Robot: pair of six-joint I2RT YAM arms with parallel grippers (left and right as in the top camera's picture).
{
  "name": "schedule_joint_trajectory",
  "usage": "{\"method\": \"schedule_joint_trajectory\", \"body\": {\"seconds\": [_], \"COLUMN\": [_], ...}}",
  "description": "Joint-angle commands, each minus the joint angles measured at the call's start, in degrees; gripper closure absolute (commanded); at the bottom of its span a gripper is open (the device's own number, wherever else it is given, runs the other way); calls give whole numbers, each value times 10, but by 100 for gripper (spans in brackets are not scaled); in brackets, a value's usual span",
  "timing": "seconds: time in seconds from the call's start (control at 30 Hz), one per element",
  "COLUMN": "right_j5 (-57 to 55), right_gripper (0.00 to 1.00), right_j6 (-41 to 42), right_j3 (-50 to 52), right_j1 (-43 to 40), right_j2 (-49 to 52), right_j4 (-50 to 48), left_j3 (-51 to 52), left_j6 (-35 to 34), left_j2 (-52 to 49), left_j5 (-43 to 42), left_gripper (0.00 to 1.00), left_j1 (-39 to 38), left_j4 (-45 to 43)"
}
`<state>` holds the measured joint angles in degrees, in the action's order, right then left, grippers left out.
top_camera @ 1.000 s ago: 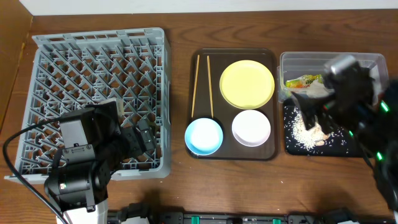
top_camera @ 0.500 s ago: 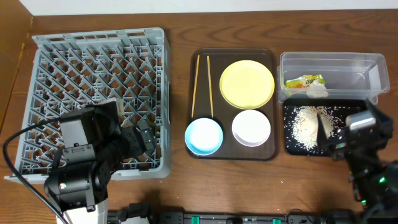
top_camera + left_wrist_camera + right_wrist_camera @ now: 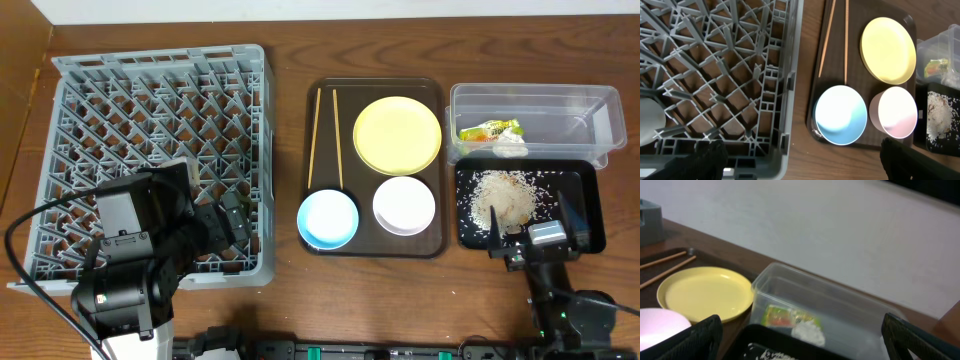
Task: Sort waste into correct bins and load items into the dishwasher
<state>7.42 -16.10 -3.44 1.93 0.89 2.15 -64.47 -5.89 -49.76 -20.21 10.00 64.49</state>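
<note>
Beige rice scraps lay in the black tray, the right gripper at its near edge, jaws apart; the left gripper, likewise spread, hovered over the grey rack.

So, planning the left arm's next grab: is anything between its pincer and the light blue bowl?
Only the right wall of the grey rack lies between the open left pincer and the light blue bowl; the pincer seems to hover above that wall. Nothing else visible intervenes.
</note>
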Motion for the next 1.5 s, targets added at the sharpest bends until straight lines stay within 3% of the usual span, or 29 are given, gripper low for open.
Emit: {"method": "schedule_joint_trajectory", "body": {"seconds": [0.0,0.97,1.07,1.33,1.43,1.47], "right_j5": [-4,-3,-3,-3,-3,-3], "right_gripper": [1,1,1,1,1,1], "right_j6": [32,32,32,32,32,32], "right_j3": [32,31,31,31,31,31], "right_j1": [-5,-5,-5,-5,-5,-5], "right_j2": [-6,-5,-5,-5,-5,-5], "right_j4": [-15,15,15,15,15,15], "left_j3": [-6,-6,-6,-4,-20,-43], "left_j6": [9,9,-21,-59,-75,-75], "left_j2": [0,0,0,-10,-54,-97], "left_j5": [5,5,-42,-139,-126,-83], "left_gripper": [2,2,2,2,6,6], "left_j1": [-2,-2,-2,-6,-39,-76], "left_j4": [2,1,-1,-123,-156,-143]}}
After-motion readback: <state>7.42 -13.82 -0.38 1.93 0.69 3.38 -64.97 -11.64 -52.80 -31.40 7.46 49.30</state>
